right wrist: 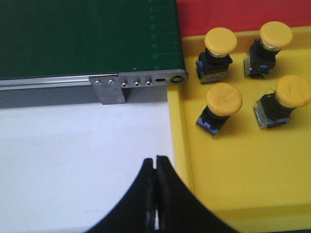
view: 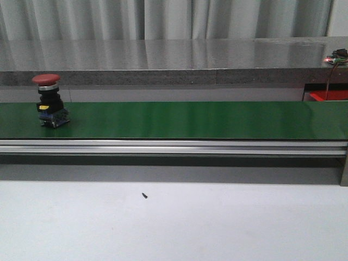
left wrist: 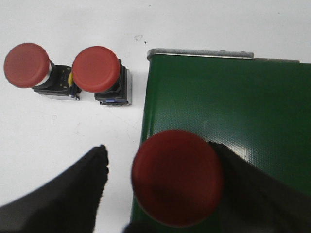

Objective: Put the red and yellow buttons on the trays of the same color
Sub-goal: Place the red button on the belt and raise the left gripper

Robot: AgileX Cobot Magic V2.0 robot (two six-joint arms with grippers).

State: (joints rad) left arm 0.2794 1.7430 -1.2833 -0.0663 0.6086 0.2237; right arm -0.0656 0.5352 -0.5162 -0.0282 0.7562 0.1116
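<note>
Red button [view: 49,100] stands upright at the left end of the green belt [view: 190,119], right by the belt's edge.
Left claw [left wrist: 160,194] hangs over it with fingers [left wrist: 73,194] apart, the cap between them but not clamped; the button sits so near the edge that a lopsided closing could tip it onto the table [left wrist: 58,131], where two more red buttons [left wrist: 95,70] lie at about 11 o'clock. Right claw [right wrist: 155,194] is pressed together, empty, hovering over the table beside the yellow tray [right wrist: 204,179], whose four yellow buttons [right wrist: 223,99] sit at roughly 1 o'clock; a red tray [right wrist: 243,12] lies beyond.
</note>
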